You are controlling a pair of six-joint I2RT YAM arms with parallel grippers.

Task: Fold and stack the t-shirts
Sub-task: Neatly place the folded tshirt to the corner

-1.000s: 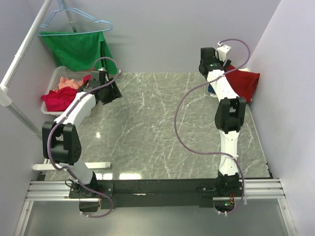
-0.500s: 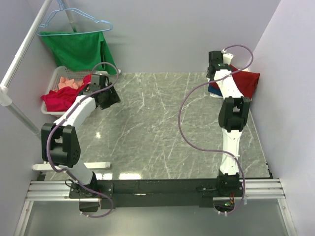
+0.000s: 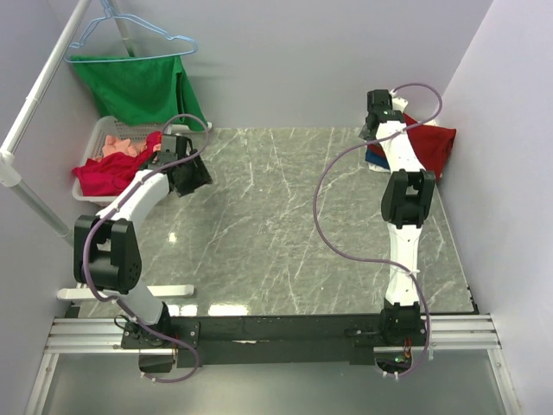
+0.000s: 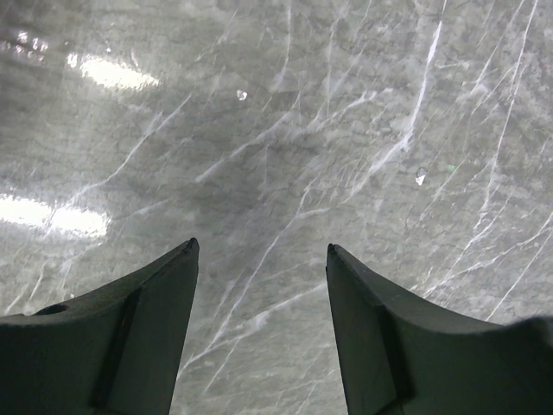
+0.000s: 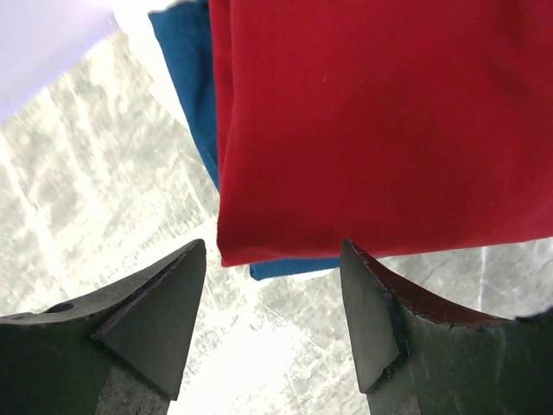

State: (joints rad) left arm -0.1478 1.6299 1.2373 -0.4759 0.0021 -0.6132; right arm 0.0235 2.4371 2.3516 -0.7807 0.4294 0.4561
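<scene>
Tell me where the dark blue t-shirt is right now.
The dark blue t-shirt lies at the far right of the table in the top view, mostly under the deep-red t-shirt; the right gripper hangs over their edge.

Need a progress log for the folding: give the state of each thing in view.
Deep-red cloth t-shirt: folded flat, lying on the blue one.
Dark blue cloth t-shirt: folded, under the red one.
Crimson cloth t-shirt: crumpled in the white plastic basket.
Salmon-pink cloth t-shirt: crumpled in the basket.
Green cloth garment: hanging, unfolded.
Left gripper: open, empty, over grey marble tabletop.
Right gripper: open, empty, above the red shirt's corner.
</scene>
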